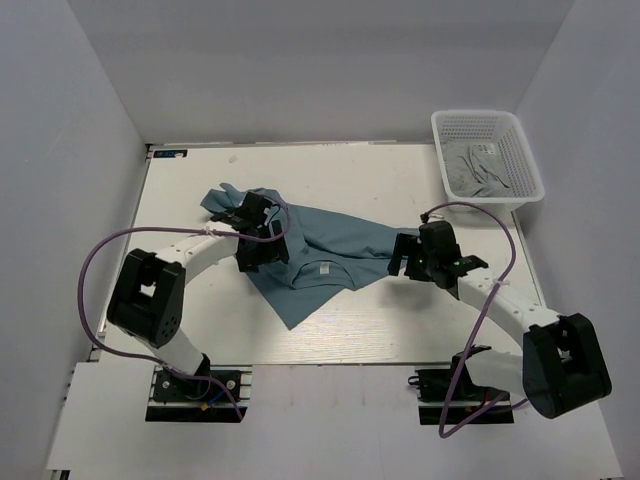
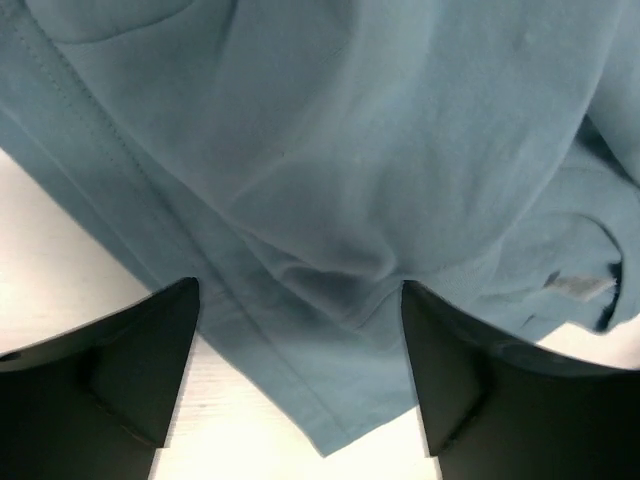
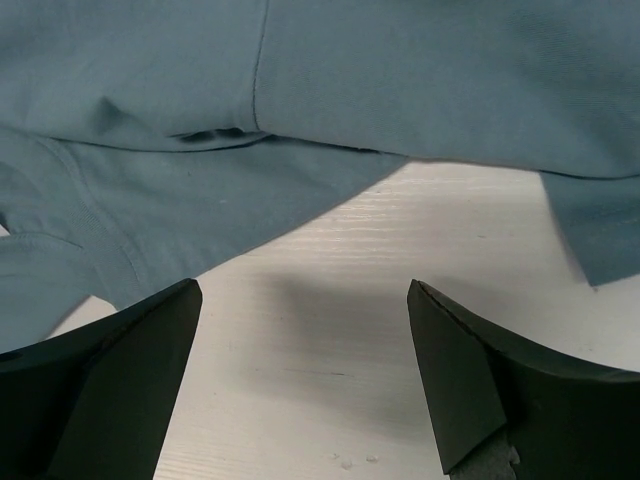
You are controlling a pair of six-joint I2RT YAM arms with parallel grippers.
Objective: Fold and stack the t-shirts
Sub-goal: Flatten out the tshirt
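One teal-blue t-shirt [image 1: 330, 250] lies crumpled and partly spread across the middle of the white table [image 1: 380, 325]. My left gripper [image 1: 260, 240] hovers over its left part, open. In the left wrist view the shirt [image 2: 360, 150] fills the frame, and a hemmed corner of it lies between the spread fingers of the left gripper [image 2: 298, 290] without being pinched. My right gripper [image 1: 407, 254] is at the shirt's right end, open and empty. In the right wrist view the right gripper [image 3: 305, 290] is over bare table, with the shirt's edge [image 3: 200, 190] just beyond the fingertips.
A white mesh basket [image 1: 527, 150] stands at the back right corner with grey cloth [image 1: 475, 172] bundled inside. White walls enclose the table on the left, back and right. Purple cables loop beside both arms.
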